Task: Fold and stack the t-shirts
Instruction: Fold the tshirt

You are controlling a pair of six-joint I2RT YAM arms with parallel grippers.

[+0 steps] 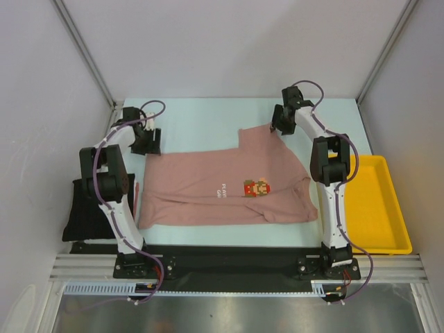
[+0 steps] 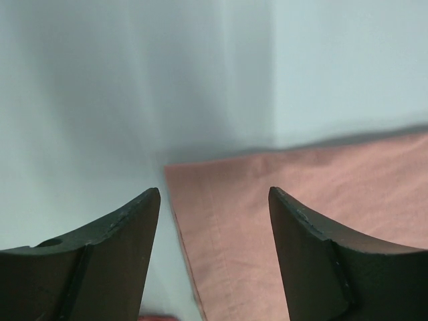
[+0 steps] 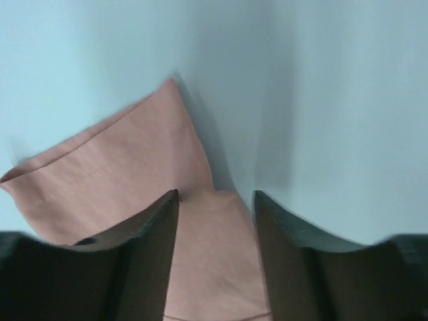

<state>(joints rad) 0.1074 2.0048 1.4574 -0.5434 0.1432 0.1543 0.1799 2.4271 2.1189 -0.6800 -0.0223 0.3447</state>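
The dusty pink t-shirt point(image 1: 222, 187) lies spread flat mid-table, its brown-orange chest print point(image 1: 256, 187) facing up. My left gripper point(image 1: 148, 142) is open over the shirt's far left corner; in the left wrist view point(image 2: 214, 190) the cloth corner point(image 2: 301, 200) lies below and between the jaws. My right gripper point(image 1: 277, 128) is open at the far right sleeve; in the right wrist view point(image 3: 215, 192) a fold of pink cloth point(image 3: 127, 174) lies between the jaws. The black t-shirt point(image 1: 82, 211) lies at the table's left edge, partly behind the left arm.
A yellow plastic tray point(image 1: 374, 201) stands at the right edge beside the right arm. White walls close in the table at the left, far and right sides. Bare pale table surface point(image 1: 201, 118) runs behind the pink shirt.
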